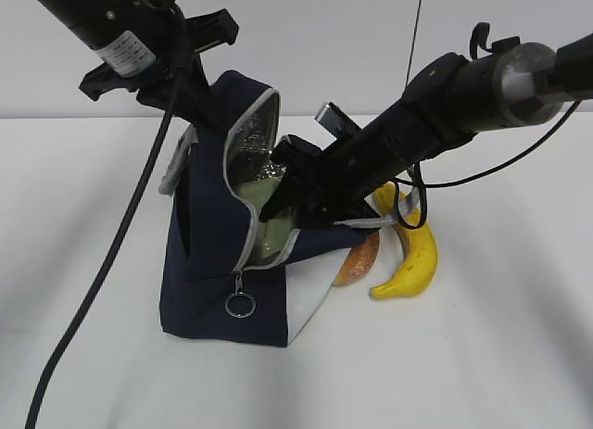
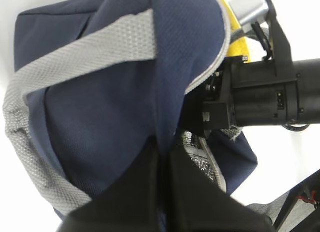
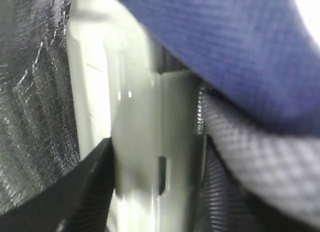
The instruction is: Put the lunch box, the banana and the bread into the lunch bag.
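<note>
The lunch bag (image 1: 222, 262) is stood upright near the middle of the white table (image 1: 519, 355), its mouth unzipped and its silver lining shown. Its upper flap is pinched by the clenched left gripper (image 1: 206, 103), whose black fingers (image 2: 165, 192) are seen closed flat on the navy fabric beside a grey strap handle (image 2: 75, 51). A metal ring pull (image 1: 240, 305) is hung from the zipper on the bag's front.

The right gripper (image 1: 283, 193) is reached into the bag's opening. The lunch box (image 3: 135, 142) is seen between its black fingers (image 3: 75, 192), on edge inside the bag against the foil lining; whether the fingers are clamped on it or just loosened cannot be told. The pale green of the box is also seen through the opening in the exterior view.

The bread (image 1: 358, 259) is laid on the table, just beside the bag's white end panel (image 1: 310, 299), partly under the right arm. The banana (image 1: 414, 258) is laid touching it on the side away from the bag.
</note>
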`<move>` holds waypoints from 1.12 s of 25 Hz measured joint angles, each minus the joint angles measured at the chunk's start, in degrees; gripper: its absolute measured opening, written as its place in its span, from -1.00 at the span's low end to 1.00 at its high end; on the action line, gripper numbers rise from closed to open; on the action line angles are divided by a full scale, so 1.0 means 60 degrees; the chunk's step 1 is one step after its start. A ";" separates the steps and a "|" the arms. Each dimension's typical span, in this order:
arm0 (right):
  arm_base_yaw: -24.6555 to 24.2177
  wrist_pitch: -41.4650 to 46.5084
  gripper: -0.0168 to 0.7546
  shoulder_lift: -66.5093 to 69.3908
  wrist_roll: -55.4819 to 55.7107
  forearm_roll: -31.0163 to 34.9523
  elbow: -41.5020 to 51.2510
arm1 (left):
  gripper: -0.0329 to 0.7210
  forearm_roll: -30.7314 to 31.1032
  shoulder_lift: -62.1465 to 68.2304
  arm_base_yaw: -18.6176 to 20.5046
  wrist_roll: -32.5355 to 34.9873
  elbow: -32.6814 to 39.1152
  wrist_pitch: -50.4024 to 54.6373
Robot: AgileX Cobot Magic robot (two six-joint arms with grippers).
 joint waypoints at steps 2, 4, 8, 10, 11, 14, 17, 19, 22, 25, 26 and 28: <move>0.0000 0.0073 0.22 0.0000 0.0000 0.0000 -0.0016 | -0.91 -0.0051 0.0000 0.0000 0.0035 0.0000 0.0017; 0.0000 0.0177 0.32 0.0000 -0.0004 0.0019 -0.0039 | -0.91 -0.0085 0.0000 0.0000 0.0042 0.0000 0.0017; 0.0000 0.0441 0.44 0.0000 -0.0020 0.0083 -0.0061 | -0.91 -0.0124 0.0000 0.0000 0.0056 0.0000 0.0059; -0.0035 0.0590 0.45 0.0000 -0.0024 0.0083 -0.0068 | -0.91 -0.0124 0.0000 0.0000 0.0064 0.0000 0.0109; -0.0055 0.0655 0.45 0.0000 -0.0024 0.0083 -0.0106 | -0.91 -0.0124 0.0000 0.0000 0.0064 0.0000 0.0134; -0.0139 0.1208 0.46 0.0021 -0.0021 -0.0159 -0.0368 | -0.91 -0.0142 0.0000 0.0000 0.0064 0.0000 0.0156; -0.0172 0.1882 0.47 0.0037 0.0168 -0.1000 -0.1188 | -0.91 -0.0152 0.0000 0.0000 0.0064 0.0000 0.0202; -0.0172 0.2319 0.48 0.0037 0.0327 -0.1473 -0.1748 | -0.91 -0.0152 0.0000 0.0000 0.0064 0.0000 0.0201; -0.0178 0.2969 0.49 0.0037 0.0428 -0.1796 -0.2451 | -0.91 -0.0161 0.0000 0.0000 0.0064 0.0000 0.0201; -0.0193 0.3358 0.49 0.0037 0.0550 -0.2097 -0.3011 | -0.91 -0.0152 0.0000 0.0000 0.0064 0.0000 0.0212; -0.0193 0.3456 0.50 0.0037 0.0586 -0.2226 -0.3258 | -0.91 -0.0152 0.0000 0.0000 0.0064 0.0000 0.0212; -0.0193 0.3676 0.50 0.0037 0.0645 -0.2273 -0.3517 | -0.91 -0.0152 0.0000 0.0000 0.0064 0.0000 0.0224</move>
